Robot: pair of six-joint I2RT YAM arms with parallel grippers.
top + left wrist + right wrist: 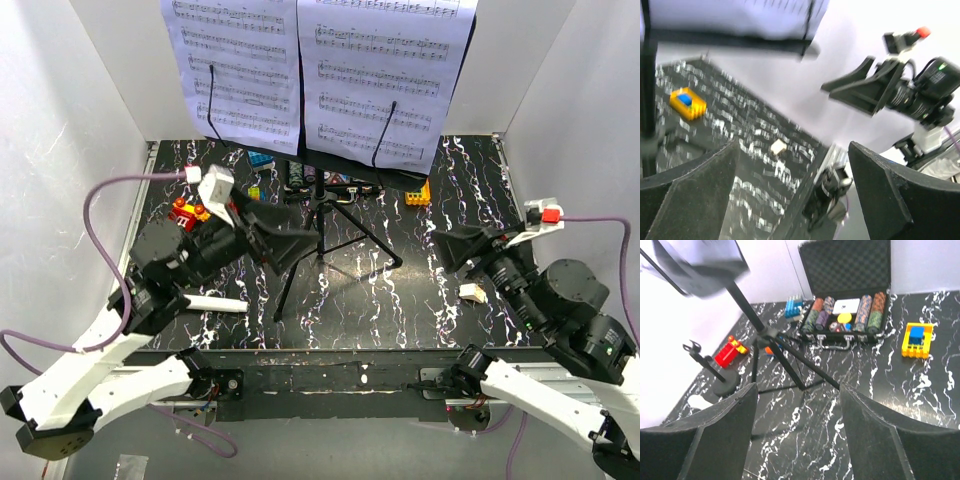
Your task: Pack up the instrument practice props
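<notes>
Left sheet-music page (pixel 232 70): on the desk of the music stand (pixel 320 225); printed staves and notes only, with no title, word or number that can be read.
Right sheet-music page (pixel 385 80): just beside the left page on the same stand; staves and notes again, no legible text.
Case of poker chips (pixel 850 265): behind the stand's legs; the chips show coloured edges, and any markings are too small to read.
White card (pixel 846 305): among the chips in the case, behind the stand; no print can be made out.
Readable text overall: none.
</notes>
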